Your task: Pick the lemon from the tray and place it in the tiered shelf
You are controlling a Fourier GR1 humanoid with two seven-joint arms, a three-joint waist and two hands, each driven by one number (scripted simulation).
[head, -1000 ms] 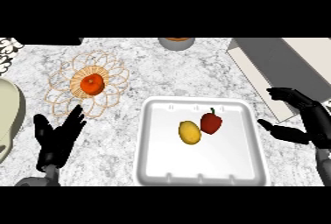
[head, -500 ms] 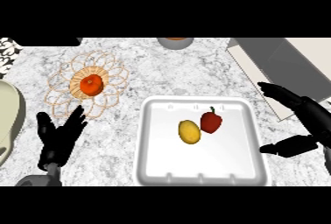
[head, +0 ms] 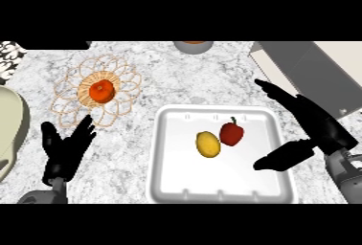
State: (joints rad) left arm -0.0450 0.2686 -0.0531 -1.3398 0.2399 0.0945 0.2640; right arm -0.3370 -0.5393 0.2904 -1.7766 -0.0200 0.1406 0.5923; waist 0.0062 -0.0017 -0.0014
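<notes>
Lying in a white tray [head: 170, 143], the yellow lemon [head: 207, 144] touches a red bell pepper [head: 232, 133], apart from the open-fingered right hand [head: 318, 125]. A woven mat [head: 124, 103] holds an orange fruit [head: 101, 90]. The left hand [head: 65, 152] rests open.

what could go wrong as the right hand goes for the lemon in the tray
1. The lemon lies touching or nearly touching the red pepper, which is on the side nearer the right hand; open fingers closing in could knock or catch the pepper instead.
2. The thumb is over the white tray rim and might clip it.
</notes>
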